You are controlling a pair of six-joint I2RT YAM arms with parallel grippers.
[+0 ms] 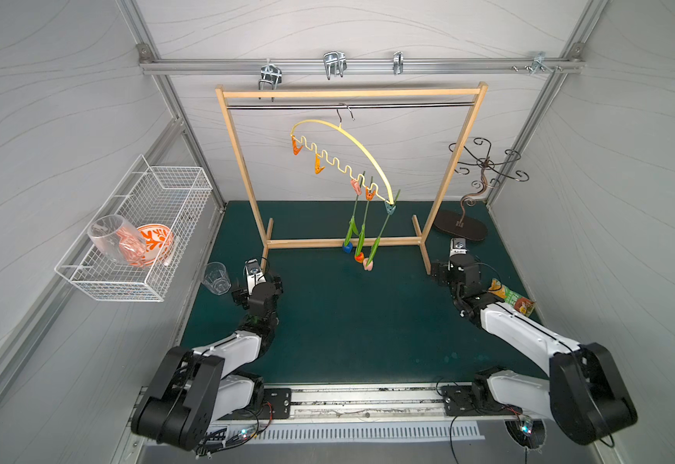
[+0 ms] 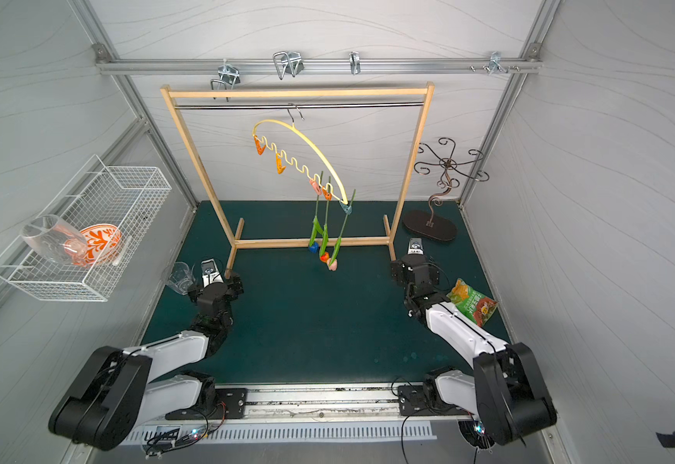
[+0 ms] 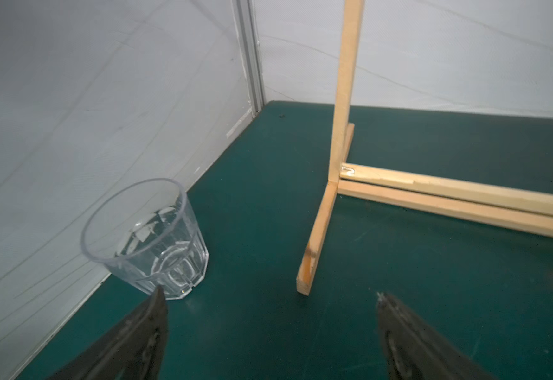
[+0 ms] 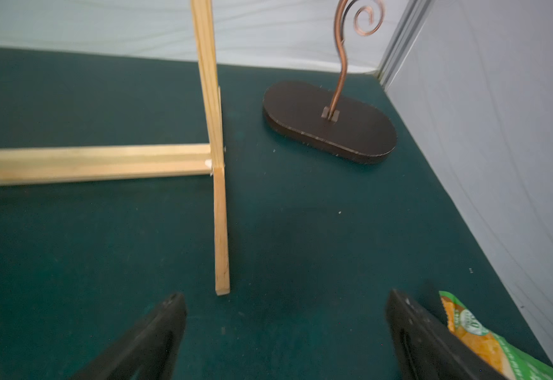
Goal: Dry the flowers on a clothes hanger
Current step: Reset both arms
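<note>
The pale yellow clothes hanger point(image 1: 340, 127) point(image 2: 293, 127) hangs tilted from the metal bar of the wooden rack. At its low right end, pink, orange and teal clips grip the stems of the three flowers point(image 1: 362, 237) point(image 2: 323, 237). They hang head down, with the blue, orange and pink heads just above the mat. My left gripper point(image 3: 270, 296) is open and empty near the rack's left foot. My right gripper point(image 4: 285, 296) is open and empty near the rack's right foot. Both are low and well apart from the flowers.
A clear tumbler point(image 3: 146, 237) point(image 1: 216, 278) stands just left of the left gripper. A snack bag point(image 4: 476, 339) point(image 1: 512, 299) lies beside the right one. The curly hook stand point(image 1: 484, 164) is at the back right. A wall basket point(image 1: 167, 189) holds a wine glass and a bowl.
</note>
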